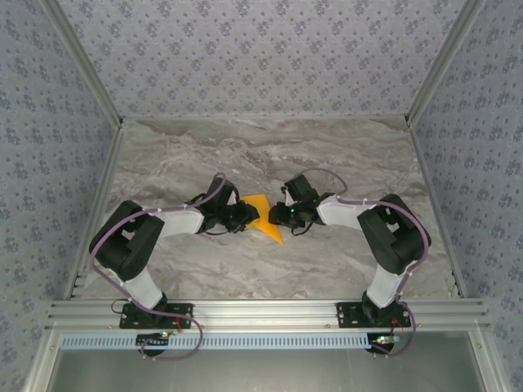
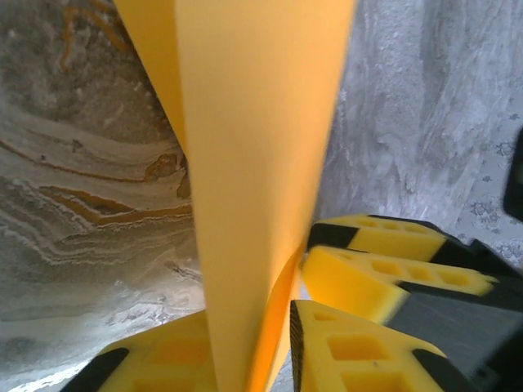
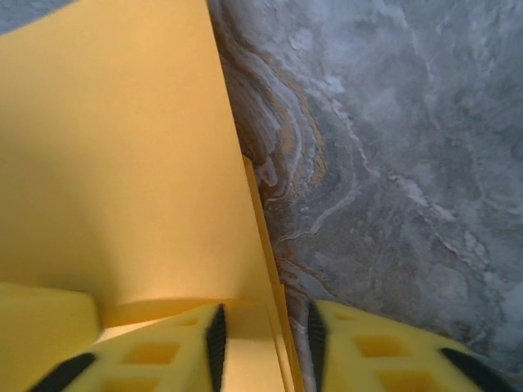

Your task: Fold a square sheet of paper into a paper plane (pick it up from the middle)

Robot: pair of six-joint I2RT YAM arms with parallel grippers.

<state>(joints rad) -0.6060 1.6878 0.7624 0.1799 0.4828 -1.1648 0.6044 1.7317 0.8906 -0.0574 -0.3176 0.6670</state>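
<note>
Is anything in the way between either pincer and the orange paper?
Nothing visible does. The orange paper runs between the fingers of the left pincer, and its edge sits inside the right pincer.

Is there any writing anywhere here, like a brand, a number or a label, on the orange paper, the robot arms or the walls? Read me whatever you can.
No text can be read anywhere.
orange paper: plain, with no print or marks.
left arm and right arm: no label or brand is legible.
walls: a repeating flower pattern, not writing.
</note>
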